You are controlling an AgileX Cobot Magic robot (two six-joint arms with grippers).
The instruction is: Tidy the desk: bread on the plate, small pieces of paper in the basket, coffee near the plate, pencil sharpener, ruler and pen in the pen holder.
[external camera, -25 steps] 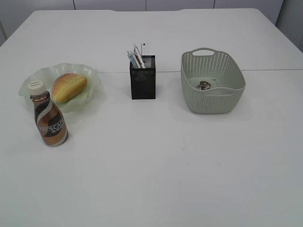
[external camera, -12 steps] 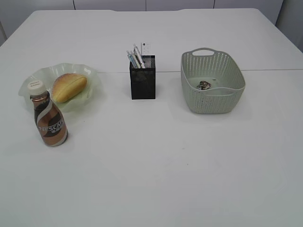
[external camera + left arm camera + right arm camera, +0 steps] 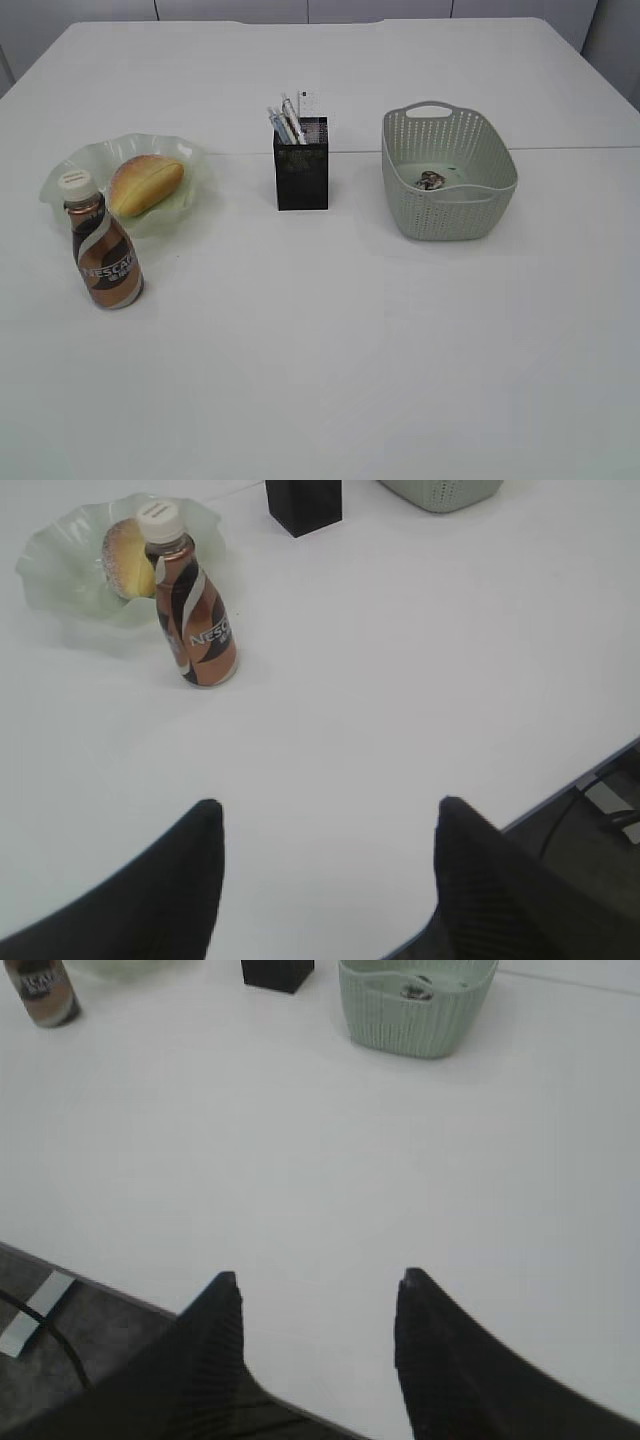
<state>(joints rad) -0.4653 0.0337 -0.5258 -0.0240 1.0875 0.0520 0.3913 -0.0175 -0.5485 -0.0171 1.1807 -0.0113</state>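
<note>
Nearest the cameras, the left gripper (image 3: 325,825) hung over the front edge of the desk (image 3: 330,370) with its jaws spread apart and nothing between them, and the right gripper (image 3: 315,1295) hung likewise, jaws parted and empty, over the near edge farther right. Beyond them, on the left, the coffee (image 3: 103,245) stood upright just in front of the plate (image 3: 65,175), with the bread (image 3: 146,183) lying inside that dish. Farther back, at the middle, the pen holder (image 3: 301,175) stood upright with pens (image 3: 283,125) and the ruler (image 3: 309,103) sticking out of its top. To its right, apart from it, sat the basket (image 3: 447,200), with a small dark crumpled scrap (image 3: 431,180) lying on its floor.
</note>
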